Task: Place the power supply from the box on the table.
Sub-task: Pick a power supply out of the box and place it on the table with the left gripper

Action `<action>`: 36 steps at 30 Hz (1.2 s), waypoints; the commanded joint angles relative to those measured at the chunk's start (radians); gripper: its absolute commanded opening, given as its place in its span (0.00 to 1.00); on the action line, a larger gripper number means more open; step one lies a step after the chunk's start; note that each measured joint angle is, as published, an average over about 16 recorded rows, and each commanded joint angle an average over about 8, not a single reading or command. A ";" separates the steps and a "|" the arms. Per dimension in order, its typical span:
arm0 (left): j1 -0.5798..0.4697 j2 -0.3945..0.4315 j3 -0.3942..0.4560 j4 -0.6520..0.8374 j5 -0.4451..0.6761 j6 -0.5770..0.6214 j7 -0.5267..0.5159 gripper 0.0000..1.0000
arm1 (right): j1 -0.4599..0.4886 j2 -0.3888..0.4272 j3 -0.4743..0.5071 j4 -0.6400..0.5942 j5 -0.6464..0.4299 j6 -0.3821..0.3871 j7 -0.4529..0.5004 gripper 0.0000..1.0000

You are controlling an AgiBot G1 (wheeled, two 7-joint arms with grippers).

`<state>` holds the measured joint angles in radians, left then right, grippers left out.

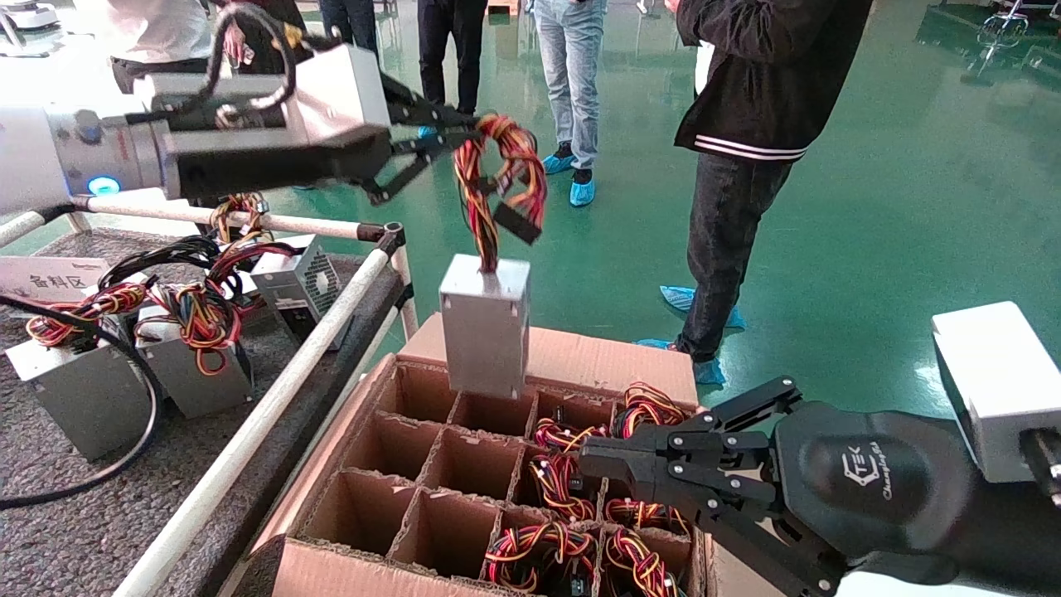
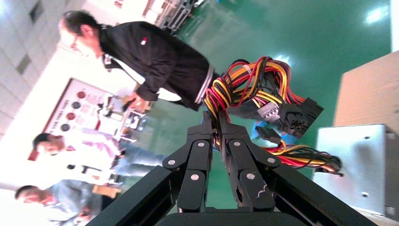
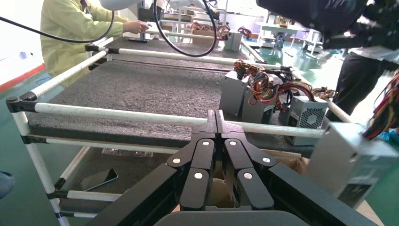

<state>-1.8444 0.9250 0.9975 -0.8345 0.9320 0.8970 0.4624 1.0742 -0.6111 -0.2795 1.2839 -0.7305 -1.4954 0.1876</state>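
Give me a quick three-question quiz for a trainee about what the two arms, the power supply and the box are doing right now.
1. True or false: the left gripper holds the power supply by its metal case.
2. Where is the power supply? A) in a cell of the box B) hanging above the box C) lying on the table
3. Fill in: the right gripper is shut and holds ____.

Key:
1. False; it pinches the wires.
2. B
3. nothing; it hovers over the box.
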 commanded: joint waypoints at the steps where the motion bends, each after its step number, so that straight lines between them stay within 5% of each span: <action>1: -0.011 0.000 -0.009 0.005 0.005 -0.005 0.006 0.00 | 0.000 0.000 0.000 0.000 0.000 0.000 0.000 0.00; 18: -0.149 0.038 -0.105 0.181 0.182 -0.163 0.121 0.00 | 0.000 0.000 0.000 0.000 0.000 0.000 0.000 0.00; 36: -0.295 0.040 -0.116 0.399 0.340 -0.237 0.193 0.00 | 0.000 0.000 0.000 0.000 0.000 0.000 0.000 0.00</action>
<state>-2.1383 0.9621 0.8843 -0.4357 1.2721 0.6593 0.6544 1.0742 -0.6111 -0.2795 1.2839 -0.7305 -1.4954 0.1876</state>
